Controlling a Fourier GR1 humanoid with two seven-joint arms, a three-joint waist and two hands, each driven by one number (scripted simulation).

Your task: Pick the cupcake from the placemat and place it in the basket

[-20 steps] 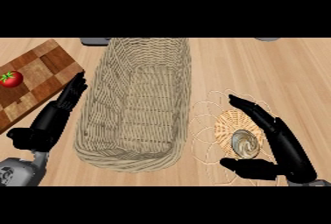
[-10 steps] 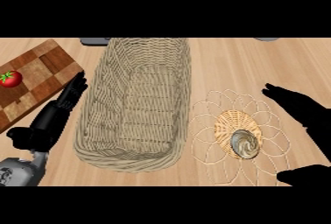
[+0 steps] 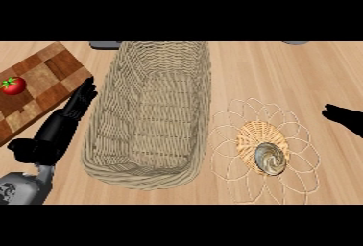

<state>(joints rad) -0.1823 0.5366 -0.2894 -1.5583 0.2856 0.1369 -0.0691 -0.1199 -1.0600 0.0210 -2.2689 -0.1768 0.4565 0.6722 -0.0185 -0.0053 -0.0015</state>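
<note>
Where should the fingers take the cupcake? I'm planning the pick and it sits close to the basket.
Grip the cupcake across its round sides, coming from above and the right: it stands alone on the wire-looped placemat, the basket walls off its left, and the right hand is on its open side.

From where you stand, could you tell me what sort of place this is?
Probably a kitchen counter: a light wooden top with a checkered cutting board holding a tomato, a wicker basket, and a cupcake on a woven placemat.
</note>
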